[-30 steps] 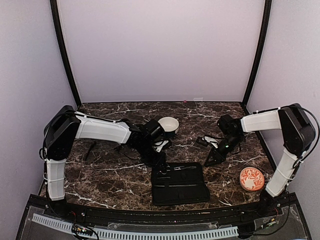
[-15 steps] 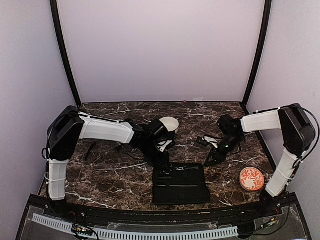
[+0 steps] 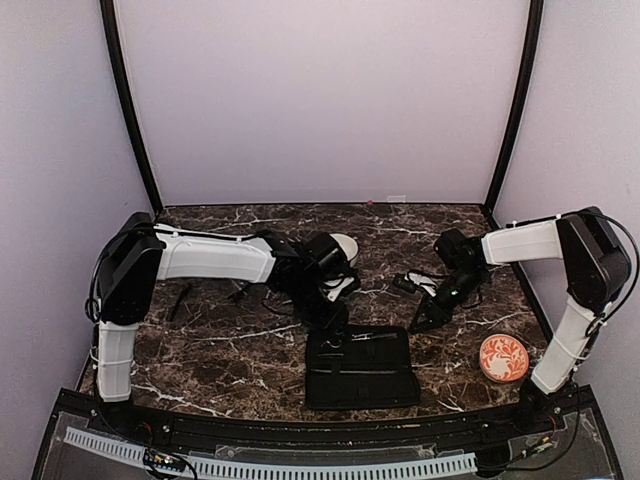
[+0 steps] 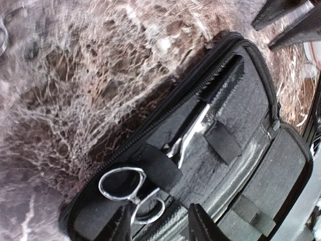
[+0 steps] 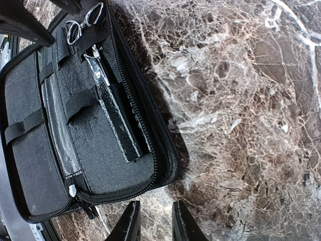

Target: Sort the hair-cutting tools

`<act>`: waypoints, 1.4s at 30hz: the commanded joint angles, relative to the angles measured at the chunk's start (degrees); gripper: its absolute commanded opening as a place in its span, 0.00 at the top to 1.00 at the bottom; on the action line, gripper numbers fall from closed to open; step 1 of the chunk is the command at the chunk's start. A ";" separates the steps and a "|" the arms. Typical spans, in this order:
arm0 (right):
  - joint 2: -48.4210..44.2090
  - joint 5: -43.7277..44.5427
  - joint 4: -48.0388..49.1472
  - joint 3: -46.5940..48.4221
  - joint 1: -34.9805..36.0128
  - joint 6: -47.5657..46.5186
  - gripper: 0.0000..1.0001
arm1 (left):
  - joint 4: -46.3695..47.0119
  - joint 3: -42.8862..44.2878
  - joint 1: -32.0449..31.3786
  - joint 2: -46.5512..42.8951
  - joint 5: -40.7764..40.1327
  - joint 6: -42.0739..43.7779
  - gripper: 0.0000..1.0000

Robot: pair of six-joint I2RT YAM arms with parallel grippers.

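Steel scissors (image 4: 193,133) lie strapped into the open case (image 4: 241,95), rings toward the left gripper (image 4: 161,226). Its fingers stand apart above them, gripping nothing. That placement looks finished; the next move calls for lifting clear and fetching another tool. The right gripper (image 5: 154,221) hovers beside the case, narrowly parted and empty. Dark slivers (image 3: 182,298) on the marble (image 3: 220,350) at left are too small to identify.
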 commanded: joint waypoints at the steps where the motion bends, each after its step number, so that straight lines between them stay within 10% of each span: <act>1: -0.95 0.08 -0.32 0.19 0.34 -0.74 0.79 | -9.16 2.95 -0.35 -6.81 -5.00 3.52 0.59; 9: -3.63 2.07 -2.24 3.44 2.37 -1.15 0.79 | -10.46 -0.62 2.16 -15.27 -18.80 5.53 0.59; 16: -2.19 9.03 -0.39 6.13 7.97 -1.41 0.81 | -3.11 -7.89 5.08 -21.58 -28.03 4.02 0.41; 42: 8.41 10.25 -1.11 18.11 17.91 1.35 0.87 | 2.09 -17.63 5.99 -26.78 -25.60 -0.93 0.43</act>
